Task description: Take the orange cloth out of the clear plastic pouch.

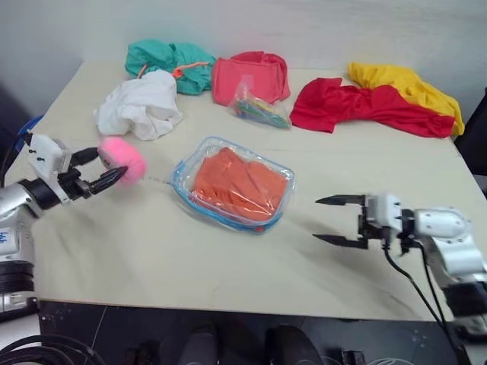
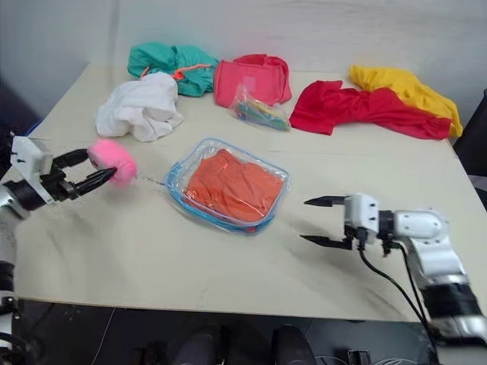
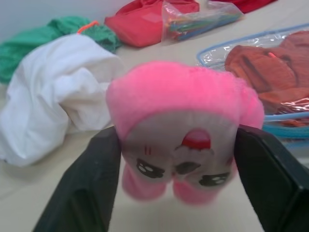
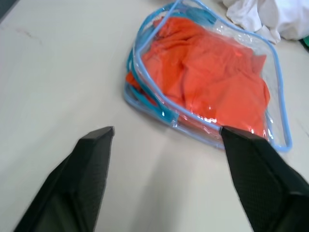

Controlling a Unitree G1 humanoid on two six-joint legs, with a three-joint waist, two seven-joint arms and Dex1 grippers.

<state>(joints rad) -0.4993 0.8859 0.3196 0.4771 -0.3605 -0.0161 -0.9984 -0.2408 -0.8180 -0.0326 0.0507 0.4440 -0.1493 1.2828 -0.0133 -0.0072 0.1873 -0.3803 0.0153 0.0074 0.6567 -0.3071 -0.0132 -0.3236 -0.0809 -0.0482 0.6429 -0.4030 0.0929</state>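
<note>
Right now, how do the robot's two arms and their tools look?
Both arms have silver-grey metal shells with black joints. The left tool has two black tapered fingers on a white block with small dark marks. The right tool has the same black pointed fingers on a white mount, and black cables hang from its wrist. In the wrist views the fingers show a finely textured inner face.

Both hands [image 1: 105,173] [image 1: 329,220] spread, level

Robot test room or lab, plain pale table [image 1: 114,251] against bare white wall [image 1: 304,30], loose cables [image 1: 46,348] on dark floor, assorted cloths laid out as handling samples
</note>
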